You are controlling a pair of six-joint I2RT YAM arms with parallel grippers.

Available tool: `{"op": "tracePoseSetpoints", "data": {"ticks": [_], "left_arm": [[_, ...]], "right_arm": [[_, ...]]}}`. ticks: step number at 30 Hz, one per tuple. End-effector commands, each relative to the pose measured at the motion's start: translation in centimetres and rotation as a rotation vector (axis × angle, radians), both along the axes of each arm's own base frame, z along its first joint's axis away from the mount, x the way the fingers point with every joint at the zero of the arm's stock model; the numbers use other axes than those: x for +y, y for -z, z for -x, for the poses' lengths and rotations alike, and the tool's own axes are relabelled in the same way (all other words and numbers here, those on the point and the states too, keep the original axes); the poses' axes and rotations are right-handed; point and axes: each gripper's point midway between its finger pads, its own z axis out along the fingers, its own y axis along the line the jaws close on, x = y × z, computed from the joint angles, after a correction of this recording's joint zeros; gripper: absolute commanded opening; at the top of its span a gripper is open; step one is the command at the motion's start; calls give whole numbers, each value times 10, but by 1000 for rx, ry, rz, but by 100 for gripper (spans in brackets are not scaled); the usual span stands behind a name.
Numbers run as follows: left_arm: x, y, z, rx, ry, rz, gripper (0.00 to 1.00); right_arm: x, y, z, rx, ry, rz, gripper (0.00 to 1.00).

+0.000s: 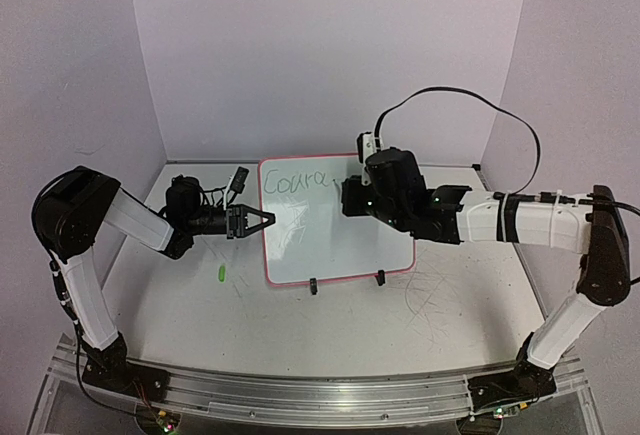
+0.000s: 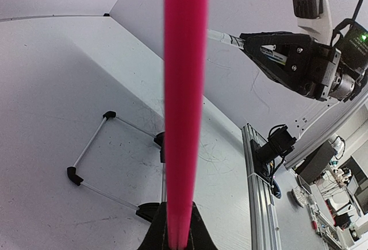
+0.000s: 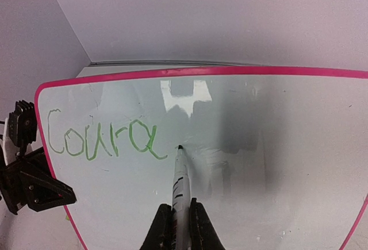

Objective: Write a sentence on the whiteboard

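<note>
Right arm extends left, right claw [image 3: 180, 214] clamped on marker [image 3: 180, 175] touching whiteboard [image 3: 276, 146]; left claw [image 1: 264, 221] clamps its left rim.

Top view looks down from behind; both wrist views face the whiteboard [image 1: 320, 250] closely, left one edge-on.

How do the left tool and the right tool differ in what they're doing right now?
The left tool is clamped on the left rim of the whiteboard, while the right tool is clamped on a marker. The left tool sits at the board's edge. The right tool is over the board's upper middle, with the marker tip at the surface just after the green writing, "Coura". Both tools are shut on something.
</note>
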Motion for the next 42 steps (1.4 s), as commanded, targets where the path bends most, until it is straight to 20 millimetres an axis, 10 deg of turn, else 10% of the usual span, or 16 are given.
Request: {"op": "tracePoseSetpoints", "data": {"ticks": [1, 21, 42], "left_arm": [[3, -14, -2, -4, -15, 12, 0], [3, -13, -2, -5, -13, 11, 0], [3, -13, -2, -4, -13, 12, 0]], "right_arm": [[-6, -31, -10, -60, 49, -49, 0], [17, -14, -8, -20, -41, -37, 0], [-11, -15, -7, -27, 62, -19, 0]]}}
